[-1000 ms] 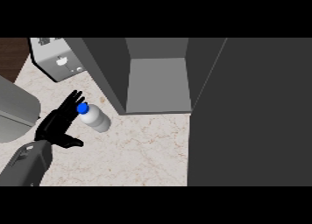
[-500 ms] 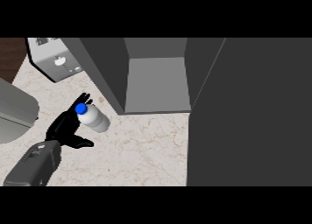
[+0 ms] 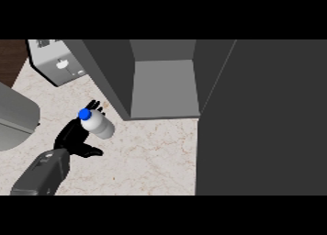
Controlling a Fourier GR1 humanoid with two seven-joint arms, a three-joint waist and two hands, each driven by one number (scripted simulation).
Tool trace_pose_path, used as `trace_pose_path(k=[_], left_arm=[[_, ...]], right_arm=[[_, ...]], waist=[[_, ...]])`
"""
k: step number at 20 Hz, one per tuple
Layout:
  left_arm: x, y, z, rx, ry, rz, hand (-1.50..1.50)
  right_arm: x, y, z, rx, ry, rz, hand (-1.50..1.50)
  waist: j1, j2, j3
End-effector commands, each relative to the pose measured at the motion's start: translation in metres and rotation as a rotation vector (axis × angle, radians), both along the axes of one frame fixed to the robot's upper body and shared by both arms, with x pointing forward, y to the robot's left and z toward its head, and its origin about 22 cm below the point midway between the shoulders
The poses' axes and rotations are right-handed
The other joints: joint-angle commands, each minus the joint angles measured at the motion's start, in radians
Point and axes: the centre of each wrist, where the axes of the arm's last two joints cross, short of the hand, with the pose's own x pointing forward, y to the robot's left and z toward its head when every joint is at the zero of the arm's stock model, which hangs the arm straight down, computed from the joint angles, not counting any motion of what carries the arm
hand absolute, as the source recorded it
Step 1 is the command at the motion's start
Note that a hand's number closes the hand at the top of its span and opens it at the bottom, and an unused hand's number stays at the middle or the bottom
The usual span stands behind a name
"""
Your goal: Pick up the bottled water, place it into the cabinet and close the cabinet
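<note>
Left of centre in the frame, the bottled water [image 3: 100,126] stands on the marble worktop [image 3: 149,158], blue cap up. The left hand [image 3: 72,137] lies against its left side, fingers straight behind it and thumb spread below. The open cabinet [image 3: 163,92] is at upper centre.

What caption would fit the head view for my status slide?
Left hand open beside the blue-capped bottled water on the marble counter, in front of the open cabinet.

The pale marbled table [image 3: 153,156] carries a grey appliance [image 3: 58,64] at upper left, the open dark cabinet [image 3: 163,82] at top centre, and the bottled water [image 3: 98,126] left of centre
</note>
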Motion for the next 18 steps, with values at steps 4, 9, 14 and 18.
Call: trace_pose_path(k=[4,9,14,18], left_arm=[[0.002,-0.012,-0.003,-0.168,-0.018,-0.097,-1.50],[0.017,-0.026,0.005,-0.211,0.019,-0.118,-1.50],[-0.001,-0.035,-0.011,-0.236,-0.008,-0.157,-1.50],[-0.005,-0.058,-0.018,-0.217,-0.015,-0.210,1.50]], right_arm=[[0.005,0.004,-0.005,0.011,-0.010,0.015,-1.50],[0.001,-0.002,0.004,0.009,0.009,0.020,-1.50],[0.012,0.003,-0.006,0.014,0.008,0.019,-1.50],[0.008,0.004,-0.003,-0.006,0.023,0.014,-1.50]], waist=[[-0.001,0.000,0.000],[-0.004,-0.001,0.001],[-0.004,0.006,-0.001],[0.002,-0.002,0.001]])
